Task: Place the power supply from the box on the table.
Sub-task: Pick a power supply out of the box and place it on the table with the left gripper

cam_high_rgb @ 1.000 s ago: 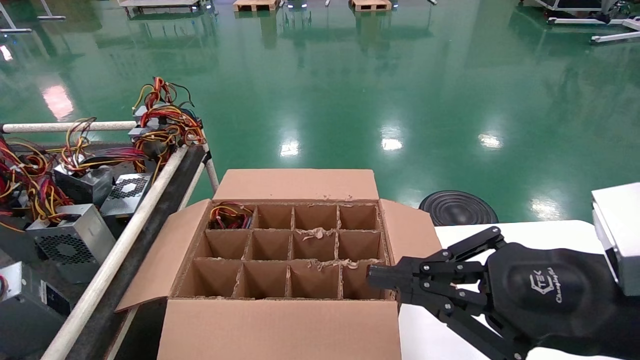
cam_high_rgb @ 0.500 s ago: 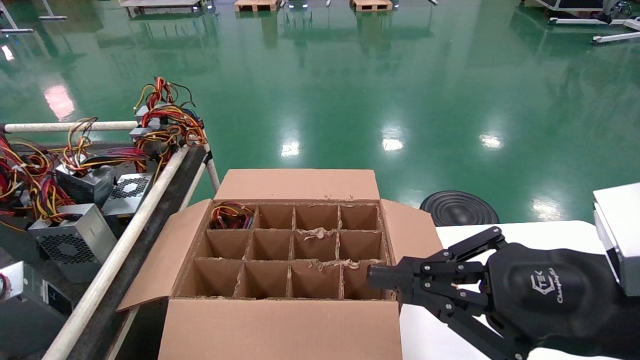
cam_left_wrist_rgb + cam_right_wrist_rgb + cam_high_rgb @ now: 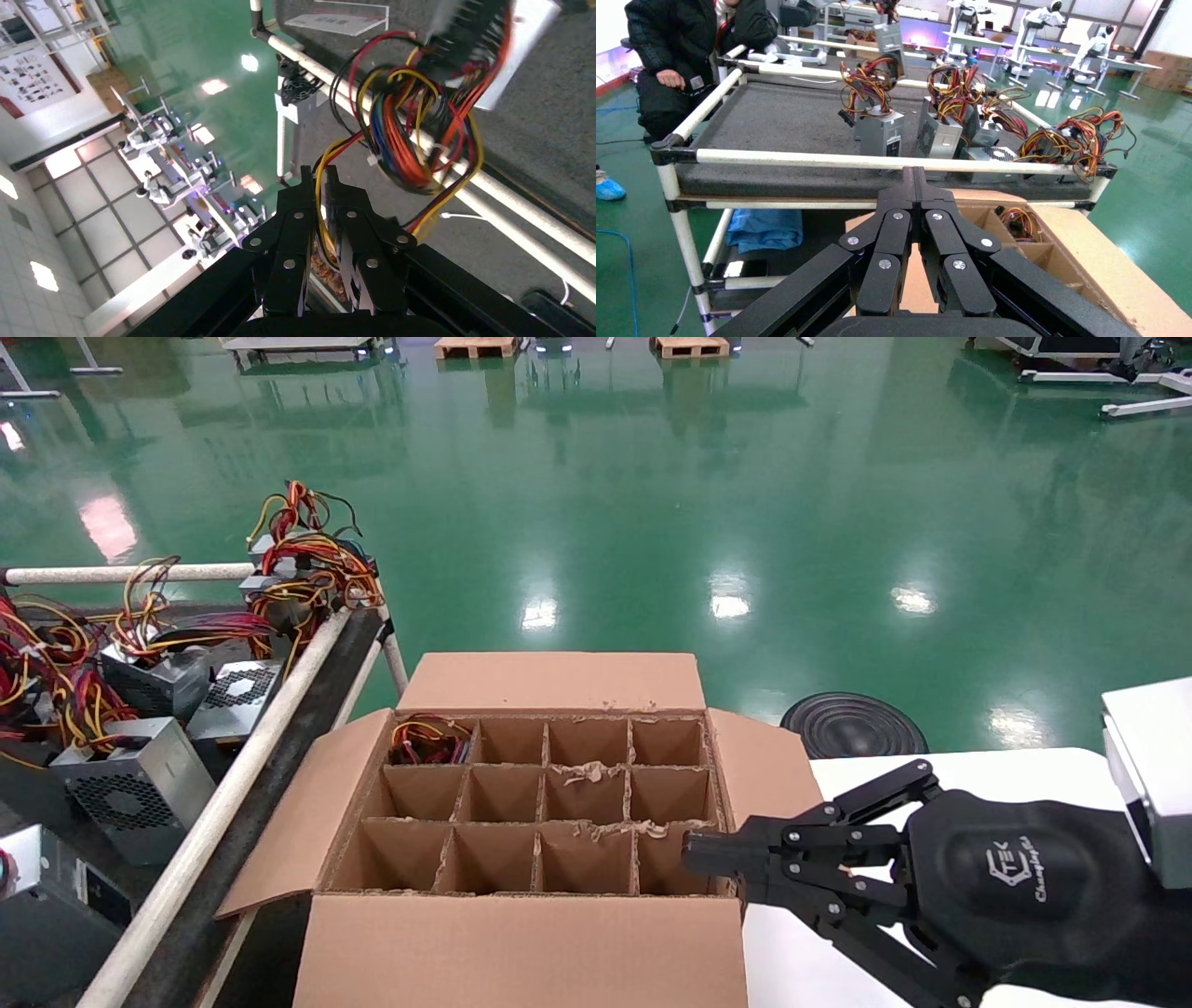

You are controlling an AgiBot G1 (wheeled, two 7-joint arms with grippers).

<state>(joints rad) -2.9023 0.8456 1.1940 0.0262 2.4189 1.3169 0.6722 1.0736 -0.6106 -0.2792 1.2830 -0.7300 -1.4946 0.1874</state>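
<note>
In the left wrist view my left gripper (image 3: 318,172) is shut on yellow wires of the power supply (image 3: 415,133), a loose bundle of yellow, red, blue and black loops. The bundle hangs above the dark table (image 3: 555,140) and its cream rail (image 3: 506,196). The head view does not show this gripper. The open brown box (image 3: 521,933) with its divider grid stands in front of me, to the right of the table's rail (image 3: 233,784). My right gripper (image 3: 694,854) is shut and empty, level at the box's near right corner.
A red-and-yellow wire tangle (image 3: 430,738) lies in the box's far left cell. Grey units with fan grilles (image 3: 130,784) and wire bundles crowd the table. A white-topped table (image 3: 978,766) lies under my right arm. A person in black (image 3: 687,49) sits beyond the table.
</note>
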